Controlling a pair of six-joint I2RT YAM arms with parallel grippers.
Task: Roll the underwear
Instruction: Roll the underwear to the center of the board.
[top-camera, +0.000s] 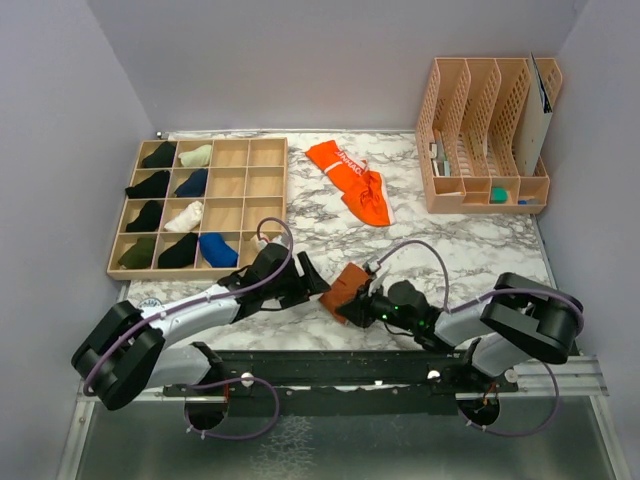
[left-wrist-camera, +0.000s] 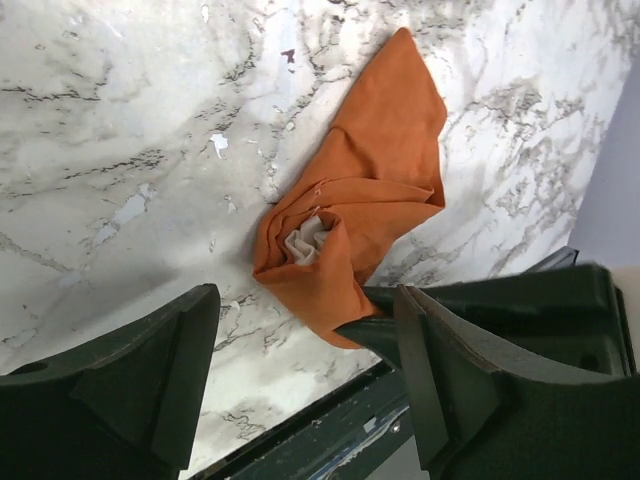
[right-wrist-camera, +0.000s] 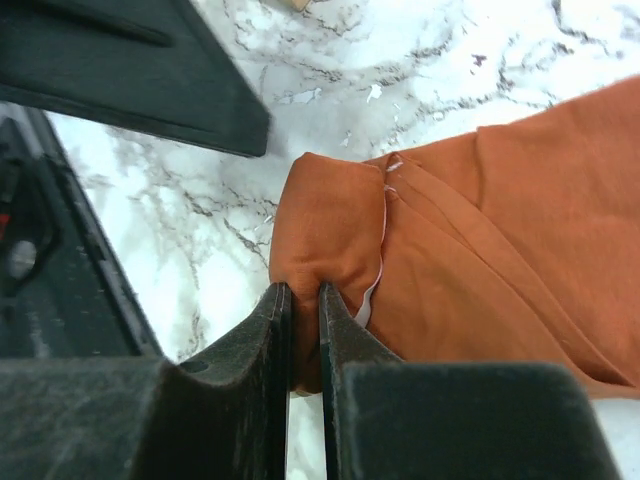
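The rust-brown underwear (top-camera: 345, 288) lies partly rolled near the table's front edge, its loose end spread flat (left-wrist-camera: 385, 170). My right gripper (right-wrist-camera: 305, 295) is shut on the rolled end (right-wrist-camera: 330, 230), pinching a fold of cloth between its fingers (top-camera: 355, 305). Just to the left of the cloth, my left gripper (top-camera: 316, 284) is open; its jaws (left-wrist-camera: 305, 300) stand wide beside the roll without touching it. The bright orange underwear (top-camera: 352, 180) with a white lettered waistband lies spread out at the back middle of the table.
A wooden grid tray (top-camera: 250, 180) at the back left holds several small dark, navy, blue and cream bundles. A tan file organizer (top-camera: 485, 130) stands at the back right. The metal rail (top-camera: 330, 365) runs along the table's front edge.
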